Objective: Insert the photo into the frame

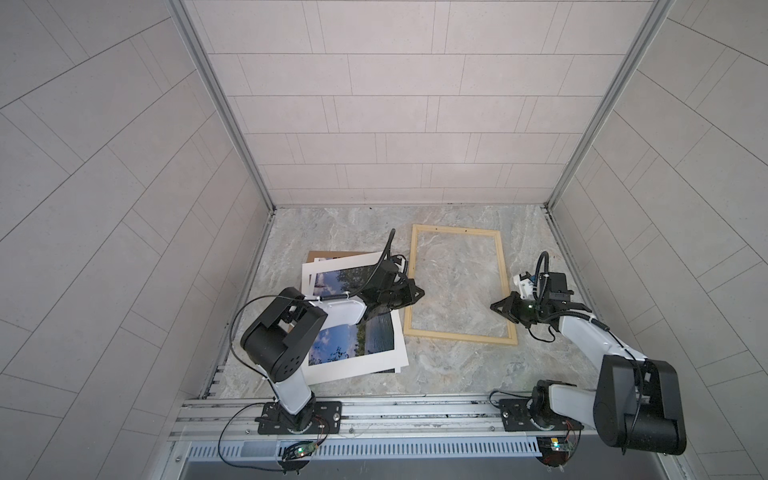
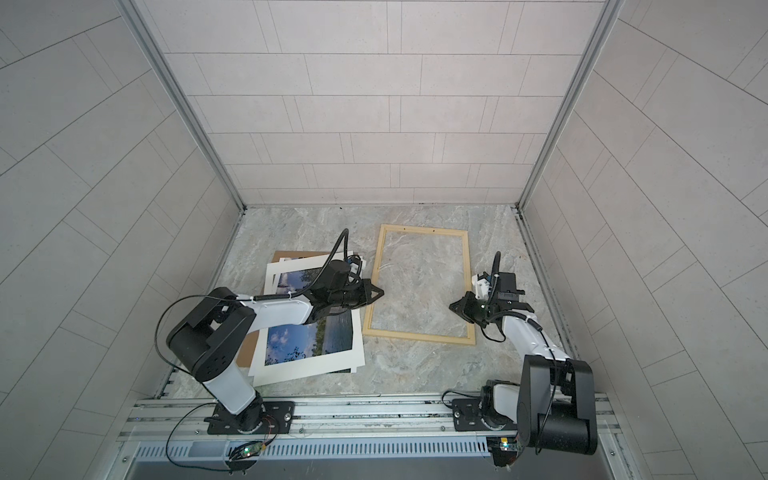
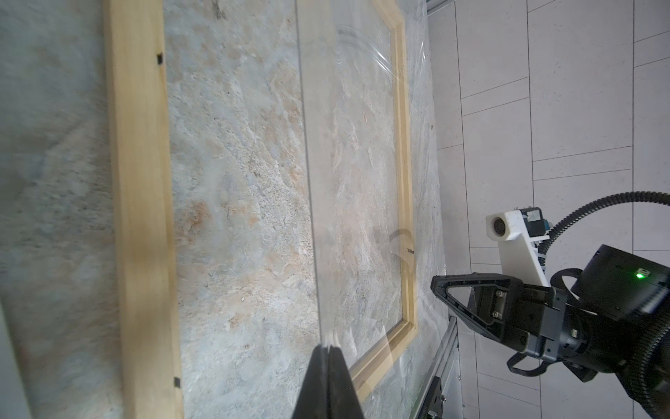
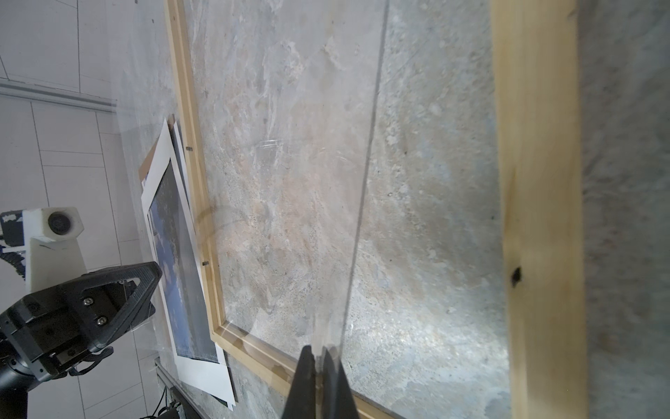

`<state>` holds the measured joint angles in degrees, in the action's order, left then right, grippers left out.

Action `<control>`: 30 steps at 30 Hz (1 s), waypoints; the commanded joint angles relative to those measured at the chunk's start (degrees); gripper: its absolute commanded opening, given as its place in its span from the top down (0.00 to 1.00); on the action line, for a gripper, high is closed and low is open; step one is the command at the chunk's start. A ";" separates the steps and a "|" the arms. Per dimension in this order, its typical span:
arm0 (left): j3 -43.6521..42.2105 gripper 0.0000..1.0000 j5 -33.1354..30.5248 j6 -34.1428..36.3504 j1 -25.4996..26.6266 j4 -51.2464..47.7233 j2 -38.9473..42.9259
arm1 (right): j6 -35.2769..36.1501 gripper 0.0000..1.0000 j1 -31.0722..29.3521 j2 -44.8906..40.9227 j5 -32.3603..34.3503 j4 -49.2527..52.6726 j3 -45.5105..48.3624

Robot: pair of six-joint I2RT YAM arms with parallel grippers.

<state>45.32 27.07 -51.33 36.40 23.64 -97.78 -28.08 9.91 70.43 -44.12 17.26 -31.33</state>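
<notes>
Both sets of jaws closed: left gripper (image 1: 419, 294) and right gripper (image 1: 494, 306) pinch one clear sheet (image 3: 326, 254) over one wooden frame (image 1: 457, 335); overlapping photos lie beside.

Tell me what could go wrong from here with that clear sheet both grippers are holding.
The clear sheet is pinched only at opposite edges by the left gripper and right gripper; it could slip or bend if the arms move unevenly. Lowered crooked, it may catch on the frame.
</notes>
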 commanded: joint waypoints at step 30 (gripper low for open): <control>-1.10 1.00 -0.37 -0.23 0.33 0.97 -3.47 | 2.34 1.00 1.89 10.22 -5.07 4.06 -8.13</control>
<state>44.31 26.50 -51.92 36.47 25.32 -100.20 -25.87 10.96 79.96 -46.65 21.71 -38.41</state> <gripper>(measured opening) 0.051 0.047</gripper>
